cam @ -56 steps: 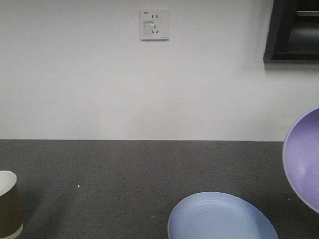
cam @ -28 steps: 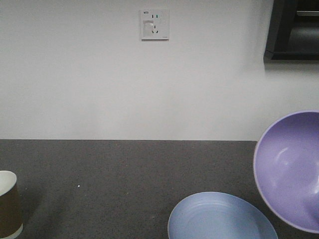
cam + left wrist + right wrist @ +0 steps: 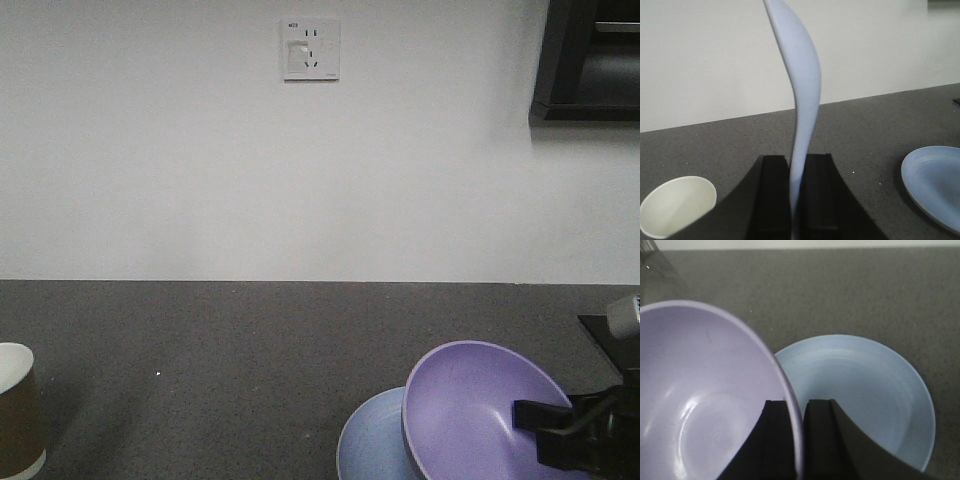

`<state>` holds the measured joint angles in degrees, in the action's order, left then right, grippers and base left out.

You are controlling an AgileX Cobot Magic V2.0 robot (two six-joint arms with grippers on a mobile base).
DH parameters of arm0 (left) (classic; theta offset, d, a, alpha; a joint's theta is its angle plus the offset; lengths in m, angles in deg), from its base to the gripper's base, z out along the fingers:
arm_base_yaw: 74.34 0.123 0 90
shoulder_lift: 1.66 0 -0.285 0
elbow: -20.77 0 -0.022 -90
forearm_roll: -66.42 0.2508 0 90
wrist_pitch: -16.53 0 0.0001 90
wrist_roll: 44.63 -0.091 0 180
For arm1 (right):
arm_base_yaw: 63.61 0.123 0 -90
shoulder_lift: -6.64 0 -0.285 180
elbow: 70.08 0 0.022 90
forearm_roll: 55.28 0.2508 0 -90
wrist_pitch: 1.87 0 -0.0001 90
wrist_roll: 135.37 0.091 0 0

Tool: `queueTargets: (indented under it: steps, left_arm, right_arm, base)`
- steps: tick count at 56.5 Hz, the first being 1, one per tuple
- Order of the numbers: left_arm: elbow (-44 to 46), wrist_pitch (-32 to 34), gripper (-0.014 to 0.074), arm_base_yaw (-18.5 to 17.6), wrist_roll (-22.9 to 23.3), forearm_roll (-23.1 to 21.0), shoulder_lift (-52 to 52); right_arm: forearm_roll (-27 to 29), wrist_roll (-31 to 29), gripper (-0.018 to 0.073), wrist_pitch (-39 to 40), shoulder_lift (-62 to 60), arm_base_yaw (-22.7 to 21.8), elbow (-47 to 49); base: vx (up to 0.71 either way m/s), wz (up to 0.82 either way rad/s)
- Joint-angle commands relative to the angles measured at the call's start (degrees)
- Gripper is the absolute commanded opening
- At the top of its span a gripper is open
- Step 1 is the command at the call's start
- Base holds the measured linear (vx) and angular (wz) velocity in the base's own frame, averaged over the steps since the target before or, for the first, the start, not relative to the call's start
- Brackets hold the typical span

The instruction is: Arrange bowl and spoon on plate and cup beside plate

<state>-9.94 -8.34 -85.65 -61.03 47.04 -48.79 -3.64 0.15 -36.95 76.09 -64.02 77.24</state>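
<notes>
My right gripper [image 3: 796,407] is shut on the rim of the lavender bowl [image 3: 700,390], one finger inside it and one outside. The bowl [image 3: 480,410] hangs tilted low over the right part of the pale blue plate [image 3: 368,442], covering most of it; the right gripper [image 3: 530,418] holds its right side. The plate [image 3: 865,390] lies just under and beside the bowl. My left gripper [image 3: 796,165] is shut on the handle of the pale blue spoon [image 3: 802,75], which stands upright, scoop up. The brown paper cup [image 3: 18,410] stands upright at the far left.
The dark speckled counter [image 3: 220,350] runs back to a white wall with a socket [image 3: 310,48]. A dark cabinet [image 3: 590,60] hangs at the upper right. In the left wrist view the cup [image 3: 677,205] is at lower left and the plate [image 3: 935,185] at right.
The bowl has come down and to the left, from high at the right edge to low over the plate. The right gripper has come into the front view.
</notes>
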Motion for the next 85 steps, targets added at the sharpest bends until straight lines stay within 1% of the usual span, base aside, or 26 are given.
queueTargets:
  steps: [1,10,19,22,34,47,55,59,63,71,85]
  left_arm:
    - [1.40,3.99,-0.0006,-0.42,0.68,-1.18,-1.41]
    - [1.40,3.99,-0.0006,-0.42,0.68,-1.18,-3.70]
    - [1.40,4.26,-0.0006,-0.42,0.63,-1.18,-5.87]
    - [1.40,4.76,-0.0006,-0.42,0.63,-1.18,-6.58]
    - [1.40,6.20,-0.0006,-0.42,0.57,-1.12,-7.22]
    - [1.40,7.18,-0.0006,-0.42,-0.03,-1.12,-7.22]
    - [1.40,7.39,-0.0006,-0.42,-0.03,-1.12,-7.22]
    - [1.40,7.39,-0.0006,-0.42,-0.03,-1.12,-7.22]
    - [1.40,7.09,-0.0006,-0.42,0.13,-1.12,-7.22]
    - [1.40,6.93,-0.0004,-0.42,0.67,-1.18,-7.22]
    - [1.40,6.19,-0.0003,-0.42,0.67,-1.13,-7.22]
  right_arm:
    - [-1.46,5.06,-0.0008,0.11,3.96,0.08,5.22]
    - [-8.23,13.01,-0.0008,-4.18,13.98,0.08,13.64]
    - [-13.76,18.40,-0.0008,-6.78,22.38,0.08,19.98]
    - [-14.45,19.43,-0.0008,-7.25,24.57,0.08,21.34]
    - [-16.02,19.72,-0.0008,-6.43,28.15,0.08,22.57]
    - [-15.81,18.89,-0.0008,-3.13,29.23,0.08,22.57]
    - [-15.91,18.17,-0.0008,-2.97,30.76,0.16,22.57]
    - [-16.56,18.17,-0.0008,-2.57,30.96,1.00,22.57]
    - [-18.41,18.27,-0.0008,-1.50,31.08,3.04,22.57]
    - [-21.38,21.02,-0.0008,2.13,31.13,7.04,22.57]
    - [-21.84,20.96,-0.0008,3.68,32.72,7.38,22.57]
  base:
    - [0.00,0.00]
    - [0.00,0.00]
    - [0.00,0.00]
    - [0.00,0.00]
    - [0.00,0.00]
    - [0.00,0.00]
    - [0.00,0.00]
    - [0.00,0.00]
    - [0.00,0.00]
    - [0.00,0.00]
    - [0.00,0.00]
